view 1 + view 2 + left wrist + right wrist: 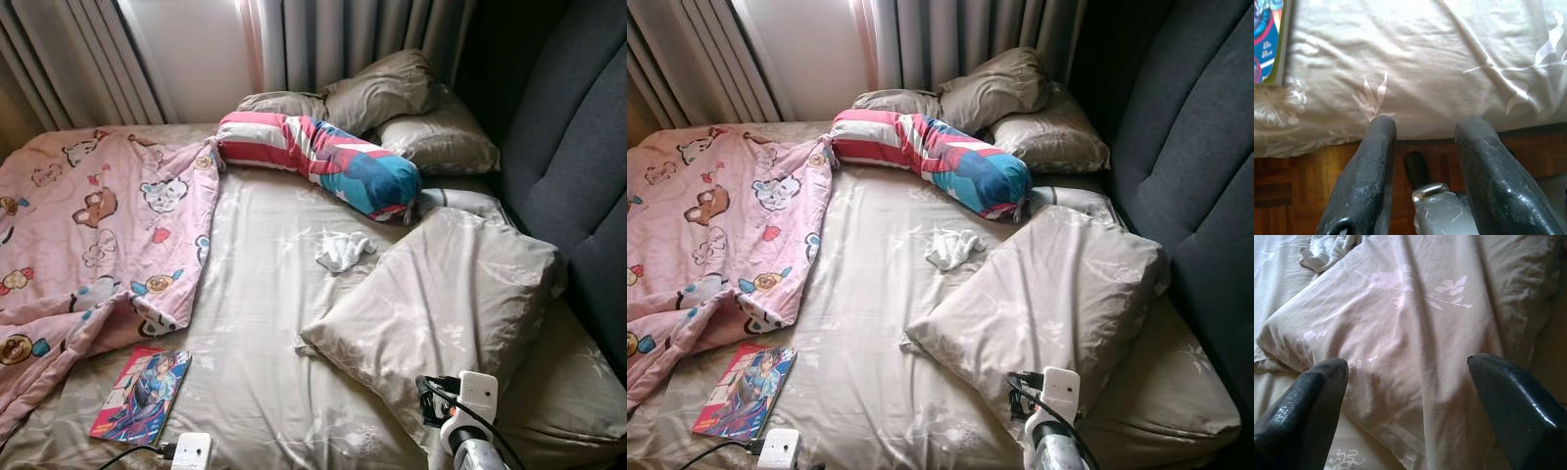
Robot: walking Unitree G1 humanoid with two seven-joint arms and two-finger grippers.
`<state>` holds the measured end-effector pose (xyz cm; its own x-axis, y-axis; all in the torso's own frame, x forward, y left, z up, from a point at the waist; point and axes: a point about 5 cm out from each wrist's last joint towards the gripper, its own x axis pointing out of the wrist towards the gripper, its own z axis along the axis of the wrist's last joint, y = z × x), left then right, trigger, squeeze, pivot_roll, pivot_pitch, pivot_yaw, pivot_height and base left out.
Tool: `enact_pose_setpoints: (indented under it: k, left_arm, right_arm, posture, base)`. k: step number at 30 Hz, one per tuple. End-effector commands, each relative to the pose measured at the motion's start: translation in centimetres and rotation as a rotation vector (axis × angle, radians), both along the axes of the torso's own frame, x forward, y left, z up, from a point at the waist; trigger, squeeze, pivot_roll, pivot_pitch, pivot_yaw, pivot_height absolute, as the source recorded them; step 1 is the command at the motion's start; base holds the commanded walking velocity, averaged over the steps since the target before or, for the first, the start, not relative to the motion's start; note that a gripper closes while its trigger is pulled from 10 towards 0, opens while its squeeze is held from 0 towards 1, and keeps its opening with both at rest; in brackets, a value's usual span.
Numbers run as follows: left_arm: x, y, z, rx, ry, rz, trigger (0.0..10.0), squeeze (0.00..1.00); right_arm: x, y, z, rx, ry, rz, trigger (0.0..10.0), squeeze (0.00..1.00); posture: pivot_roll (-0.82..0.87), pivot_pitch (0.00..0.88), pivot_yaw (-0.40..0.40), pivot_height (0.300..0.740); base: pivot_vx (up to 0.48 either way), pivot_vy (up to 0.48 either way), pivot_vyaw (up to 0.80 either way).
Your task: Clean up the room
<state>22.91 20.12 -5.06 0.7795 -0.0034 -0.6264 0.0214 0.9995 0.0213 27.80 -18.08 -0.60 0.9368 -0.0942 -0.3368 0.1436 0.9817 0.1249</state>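
One large beige pillow (446,304) lies straight ahead of the right gripper (1408,396), whose two black fingers are spread wide with the cloth showing between them, grasping nothing. Its long axis runs slantwise across the bed, from the near corner toward the dark padded headboard (578,166), so the right arm is plainly the nearer one. Soft, puffy and printed with pale leaves, it should dent under a pinch. The left gripper (1425,142) hangs parted and empty at the mattress edge, over wooden floor, just beside a glossy comic book (142,395). Farther off lie a crumpled white cloth (343,251), perhaps a sock, a striped bolster (318,157) and a pink cartoon blanket (93,235)
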Motion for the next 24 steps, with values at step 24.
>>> enact_pose_setpoints:
  k: [24]
  left_arm:
    - [0.30, -0.21, 0.22, -0.020, -0.022, 0.017, 10.0, 0.00]
  right_arm:
    - [-0.14, -0.58, -0.31, 0.001, 0.039, -0.037, 10.0, 0.00]
  posture:
    - [-0.03, 0.192, -0.004, 0.740]
  base:
    - [0.000, 0.000, -0.11]
